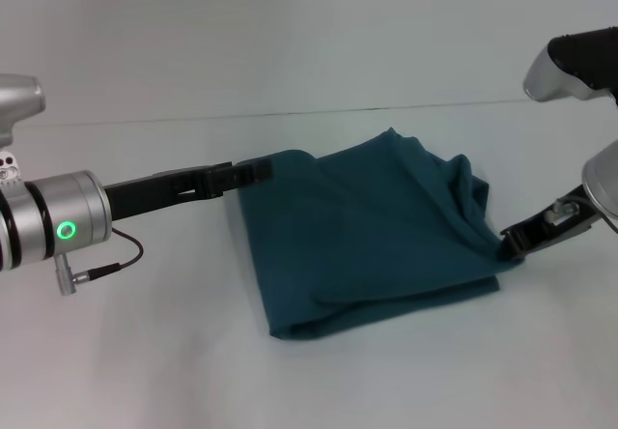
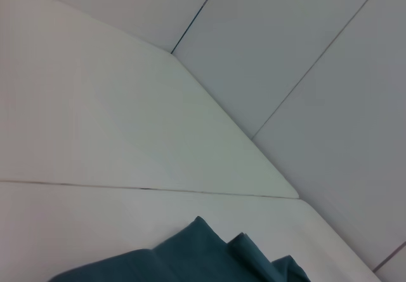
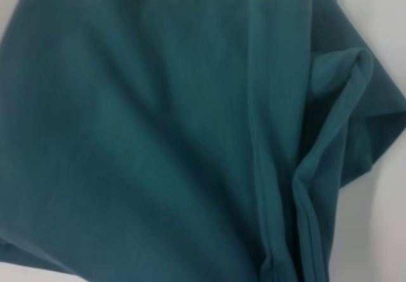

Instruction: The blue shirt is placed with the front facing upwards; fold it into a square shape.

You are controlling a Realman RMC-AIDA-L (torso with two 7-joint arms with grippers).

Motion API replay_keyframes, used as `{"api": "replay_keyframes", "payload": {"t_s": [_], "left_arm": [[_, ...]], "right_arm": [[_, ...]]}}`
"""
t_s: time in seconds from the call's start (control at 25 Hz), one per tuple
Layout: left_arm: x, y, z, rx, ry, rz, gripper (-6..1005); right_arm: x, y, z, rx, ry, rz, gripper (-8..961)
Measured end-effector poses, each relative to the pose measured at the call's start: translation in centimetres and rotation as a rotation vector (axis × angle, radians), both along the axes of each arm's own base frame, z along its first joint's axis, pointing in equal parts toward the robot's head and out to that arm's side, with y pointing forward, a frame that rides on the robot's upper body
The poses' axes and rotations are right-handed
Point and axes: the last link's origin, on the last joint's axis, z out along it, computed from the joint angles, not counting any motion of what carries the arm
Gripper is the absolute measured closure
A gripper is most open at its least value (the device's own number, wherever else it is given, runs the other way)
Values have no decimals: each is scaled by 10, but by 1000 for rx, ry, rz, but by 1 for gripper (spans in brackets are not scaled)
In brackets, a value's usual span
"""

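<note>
No lettering visible on blue shirt (image 1: pixel 372 241), folded on table (image 1: pixel 145 352). Left gripper (image 1: pixel 261 170) jaws pinch its left corner; right gripper (image 1: pixel 512 243) jaws closed on right edge.

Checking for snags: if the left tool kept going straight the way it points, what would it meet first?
Probably the blue shirt: the left tool already sits at its far left corner, pointing across the cloth.

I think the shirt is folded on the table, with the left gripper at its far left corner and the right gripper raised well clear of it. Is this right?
Not quite. In the head view the right gripper is not clear: it meets the blue shirt at its right edge. The left gripper is at the far left corner, on the table.
</note>
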Motion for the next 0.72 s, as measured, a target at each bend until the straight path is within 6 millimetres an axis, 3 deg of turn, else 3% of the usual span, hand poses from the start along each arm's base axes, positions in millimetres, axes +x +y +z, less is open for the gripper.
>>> {"api": "replay_keyframes", "payload": {"t_s": [0.72], "left_arm": [[2,2,4,21,-21,-1,217]], "right_arm": [[6,-1,6,7,-24,-6,849]]}}
